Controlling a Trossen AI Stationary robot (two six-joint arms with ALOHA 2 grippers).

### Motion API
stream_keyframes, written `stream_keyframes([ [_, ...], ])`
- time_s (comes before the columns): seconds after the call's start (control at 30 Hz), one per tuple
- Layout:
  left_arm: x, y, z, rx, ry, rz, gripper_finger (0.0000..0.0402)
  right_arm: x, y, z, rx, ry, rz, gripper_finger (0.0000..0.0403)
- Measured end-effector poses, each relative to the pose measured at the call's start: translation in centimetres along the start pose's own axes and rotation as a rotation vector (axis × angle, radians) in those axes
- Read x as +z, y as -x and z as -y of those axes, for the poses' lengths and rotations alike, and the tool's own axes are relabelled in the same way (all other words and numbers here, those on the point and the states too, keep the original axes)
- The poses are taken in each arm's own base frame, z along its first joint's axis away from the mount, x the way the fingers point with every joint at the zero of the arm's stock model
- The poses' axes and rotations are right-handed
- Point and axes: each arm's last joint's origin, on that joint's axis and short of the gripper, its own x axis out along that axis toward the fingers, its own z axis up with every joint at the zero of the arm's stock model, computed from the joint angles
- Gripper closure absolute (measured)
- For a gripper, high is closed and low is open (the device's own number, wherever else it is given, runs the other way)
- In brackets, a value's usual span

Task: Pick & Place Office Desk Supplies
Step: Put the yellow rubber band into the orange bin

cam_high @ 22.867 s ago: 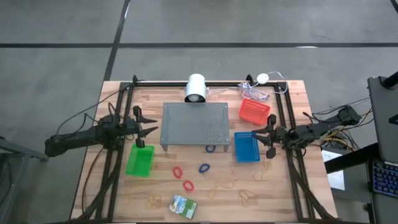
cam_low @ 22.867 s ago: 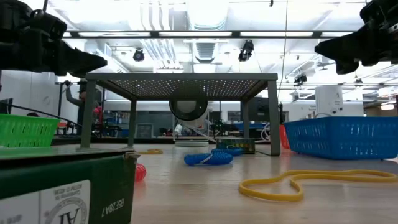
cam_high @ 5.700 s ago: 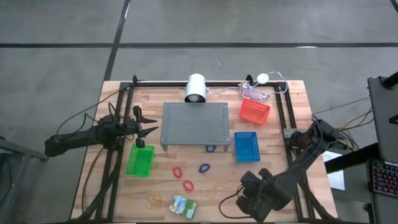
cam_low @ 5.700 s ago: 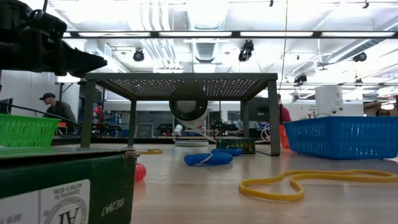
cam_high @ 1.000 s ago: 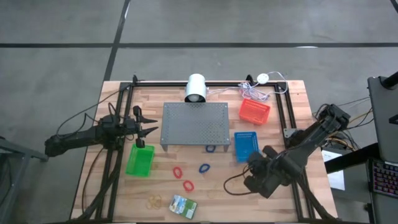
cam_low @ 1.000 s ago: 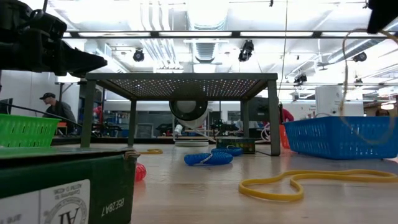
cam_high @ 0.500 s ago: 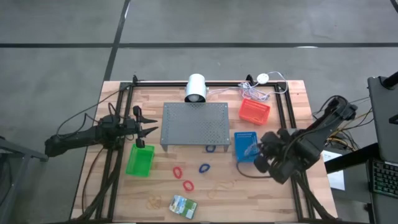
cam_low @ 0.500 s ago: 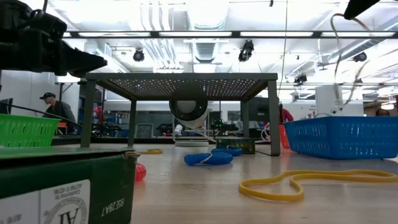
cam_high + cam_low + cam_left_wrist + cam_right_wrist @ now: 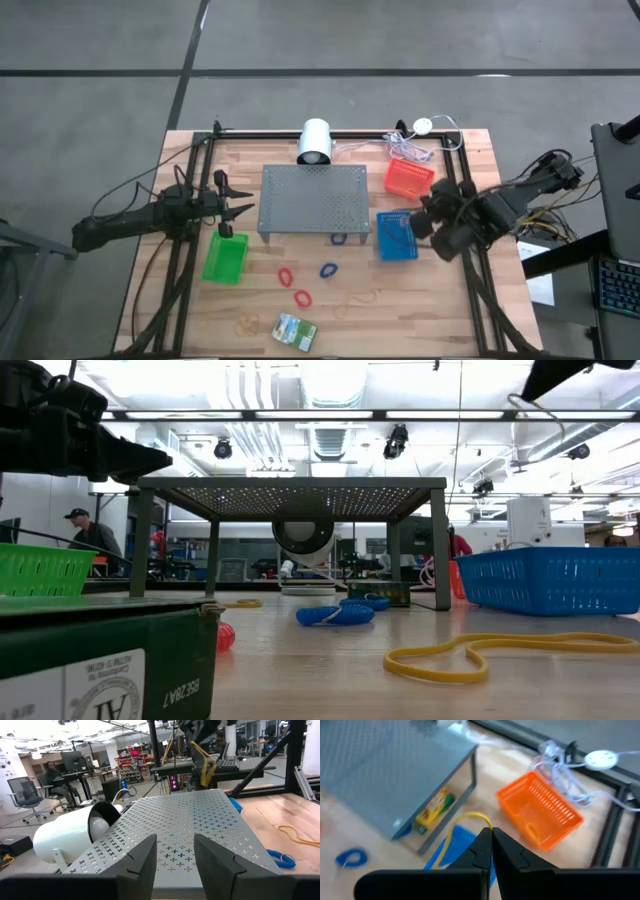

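Note:
My right gripper (image 9: 420,222) hangs shut above the blue basket (image 9: 390,240), with a yellow rubber band (image 9: 451,845) dangling from it. The band also shows in the left wrist view (image 9: 205,764). My left gripper (image 9: 243,210) stands open and level beside the grey stand (image 9: 312,200), above the green basket (image 9: 224,258). On the wood lie red bands (image 9: 286,275), a blue band (image 9: 328,270), tan rubber bands (image 9: 356,300) and a crayon box (image 9: 294,329). A second crayon box (image 9: 435,809) lies under the stand. My right gripper pinches the yellow rubber band at one point of its loop (image 9: 486,823) between its two shut fingertips. The fingers slant down from the table's right. The band hangs slack below them, lifted clear of the table and the basket.
The red basket (image 9: 409,178) stands at the far right, next to a white cable (image 9: 420,140). A white roll-shaped lamp (image 9: 315,142) sits behind the stand. Black rails (image 9: 455,185) run along both table sides. A person (image 9: 85,532) sits in the room beyond.
My right gripper has gone up and toward the table's far edge, from the near right of the table to above the blue basket, rolling as it went. It has closed, and the yellow band has travelled with it, hanging clear.

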Motion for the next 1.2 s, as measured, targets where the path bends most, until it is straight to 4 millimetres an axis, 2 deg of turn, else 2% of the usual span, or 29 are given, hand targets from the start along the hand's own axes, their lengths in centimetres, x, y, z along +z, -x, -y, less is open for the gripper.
stream_keyframes([
  [0.43, 0.0, 0.0, 0.0, 0.0, 0.0, 0.0, 0.0268, 4.9, -4.3, 2.6, -0.266, -0.079, -0.005, 0.0395],
  [0.63, 0.0, 0.0, 0.0, 0.0, 0.0, 0.0, 0.0268, 6.1, -6.0, 3.0, -0.27, -0.075, -0.044, 0.0395],
  [0.83, 0.0, 0.0, 0.0, 0.0, 0.0, 0.0, 0.0268, 6.6, -7.4, 3.3, -0.275, -0.076, -0.071, 0.0395],
  [1.2, 0.0, 0.0, 0.0, 0.0, 0.0, 0.0, 0.0268, 5.9, -10.3, 4.1, -0.3, -0.08, -0.129, 0.0395],
])
